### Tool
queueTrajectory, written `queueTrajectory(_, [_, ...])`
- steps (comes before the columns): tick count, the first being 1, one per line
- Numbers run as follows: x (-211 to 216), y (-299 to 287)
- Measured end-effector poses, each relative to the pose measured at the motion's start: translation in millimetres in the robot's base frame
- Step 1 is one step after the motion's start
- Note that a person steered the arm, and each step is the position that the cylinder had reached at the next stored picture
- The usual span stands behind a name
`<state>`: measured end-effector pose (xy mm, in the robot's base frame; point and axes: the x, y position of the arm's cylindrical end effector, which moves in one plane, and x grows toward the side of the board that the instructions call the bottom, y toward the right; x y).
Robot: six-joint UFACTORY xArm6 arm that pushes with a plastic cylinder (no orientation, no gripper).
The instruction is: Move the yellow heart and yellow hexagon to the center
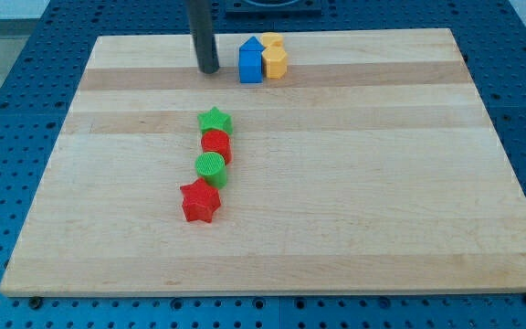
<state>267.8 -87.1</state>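
Note:
A yellow hexagon (276, 62) sits near the view's top, touching the right side of a blue block (250, 60). A yellow block (271, 41), likely the heart, sits just behind the hexagon, partly hidden by the hexagon. My tip (208, 68) rests on the board to the left of the blue block, a short gap away from it.
A column of blocks runs down the board's middle left: a green star (215, 120), a red cylinder (216, 144), a green cylinder (211, 167) and a red star (200, 202). The wooden board (382, 183) lies on a blue perforated table.

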Motion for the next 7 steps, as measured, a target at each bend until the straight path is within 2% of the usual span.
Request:
queueTrajectory(1, [-2,42])
queueTrajectory(3, [-2,42])
queueTrajectory(5, [-41,14])
queueTrajectory(6, [-74,14])
queueTrajectory(7, [-73,49])
